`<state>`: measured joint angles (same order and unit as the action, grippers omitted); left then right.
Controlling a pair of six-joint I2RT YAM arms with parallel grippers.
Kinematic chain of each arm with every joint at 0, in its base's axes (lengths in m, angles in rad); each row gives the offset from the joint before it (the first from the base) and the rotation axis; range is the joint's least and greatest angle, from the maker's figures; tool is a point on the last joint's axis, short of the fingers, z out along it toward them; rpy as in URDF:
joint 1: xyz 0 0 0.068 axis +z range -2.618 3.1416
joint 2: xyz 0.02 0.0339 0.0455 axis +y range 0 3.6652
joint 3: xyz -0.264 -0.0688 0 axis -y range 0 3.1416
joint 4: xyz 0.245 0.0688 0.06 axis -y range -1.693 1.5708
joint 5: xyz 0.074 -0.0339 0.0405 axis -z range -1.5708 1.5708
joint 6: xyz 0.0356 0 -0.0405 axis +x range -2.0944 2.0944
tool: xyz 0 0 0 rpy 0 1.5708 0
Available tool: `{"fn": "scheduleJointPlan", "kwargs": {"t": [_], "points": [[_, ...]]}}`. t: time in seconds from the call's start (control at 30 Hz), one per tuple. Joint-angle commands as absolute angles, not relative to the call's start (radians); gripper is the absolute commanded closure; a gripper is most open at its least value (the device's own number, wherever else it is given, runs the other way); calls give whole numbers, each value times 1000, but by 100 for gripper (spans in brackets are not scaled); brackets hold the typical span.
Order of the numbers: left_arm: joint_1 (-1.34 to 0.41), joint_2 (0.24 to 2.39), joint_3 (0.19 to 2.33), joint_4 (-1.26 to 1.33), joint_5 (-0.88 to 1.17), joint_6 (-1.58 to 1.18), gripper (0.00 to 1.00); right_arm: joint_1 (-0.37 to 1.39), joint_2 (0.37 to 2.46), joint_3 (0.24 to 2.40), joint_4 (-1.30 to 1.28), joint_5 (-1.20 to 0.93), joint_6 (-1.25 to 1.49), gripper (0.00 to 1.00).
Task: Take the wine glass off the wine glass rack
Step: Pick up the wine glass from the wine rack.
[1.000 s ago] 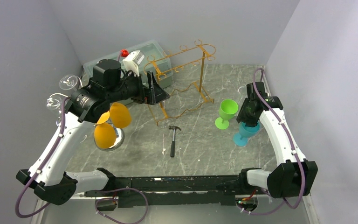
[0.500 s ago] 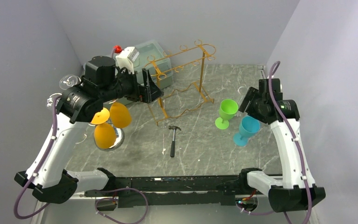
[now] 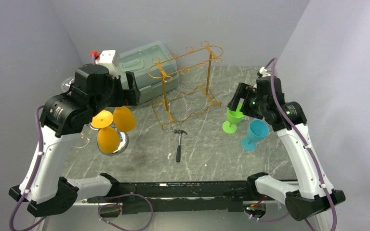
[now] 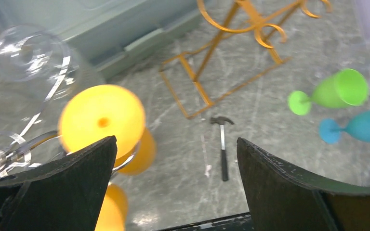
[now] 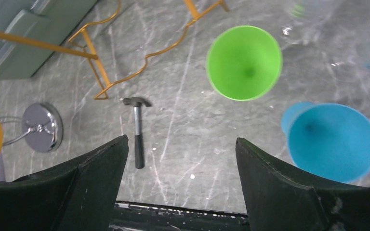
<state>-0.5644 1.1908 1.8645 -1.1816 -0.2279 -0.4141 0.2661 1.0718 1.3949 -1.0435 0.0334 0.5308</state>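
Observation:
A gold wire wine glass rack (image 3: 185, 67) stands mid-table with nothing hanging on it. To the left, a chrome stand (image 3: 120, 141) carries three orange wine glasses (image 3: 124, 119) upside down, and clear glasses (image 3: 70, 85) sit behind them. A green wine glass (image 3: 234, 115) and a blue wine glass (image 3: 255, 134) stand upright on the table at right. My right gripper (image 3: 235, 102) hovers open above the green glass (image 5: 244, 62), holding nothing. My left gripper (image 3: 130, 91) is open and empty above the orange glasses (image 4: 101, 118).
A small hammer (image 3: 178, 144) lies on the marble table in front of the gold rack. A grey-green lidded box (image 3: 144, 60) sits at the back left behind the rack. Grey walls close in the left, back and right sides.
My right gripper opened off the blue glass, rose and swung left over the green glass. The blue glass stays standing. My left arm pulled back leftward from the gold rack.

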Motion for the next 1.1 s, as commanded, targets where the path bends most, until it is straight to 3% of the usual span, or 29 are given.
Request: {"fn": "scheduleJointPlan", "kwargs": {"t": [0.0, 0.3, 1.07], "points": [[-567, 1158, 1914, -1291, -467, -444, 0, 336, 1096, 1454, -933, 16, 548, 15], [-566, 1189, 1907, -1369, -600, -500, 1, 366, 1114, 1450, -871, -31, 529, 11], [-553, 1261, 1752, -1255, -706, -574, 1, 371, 1082, 1395, -827, -57, 498, 8]]}}
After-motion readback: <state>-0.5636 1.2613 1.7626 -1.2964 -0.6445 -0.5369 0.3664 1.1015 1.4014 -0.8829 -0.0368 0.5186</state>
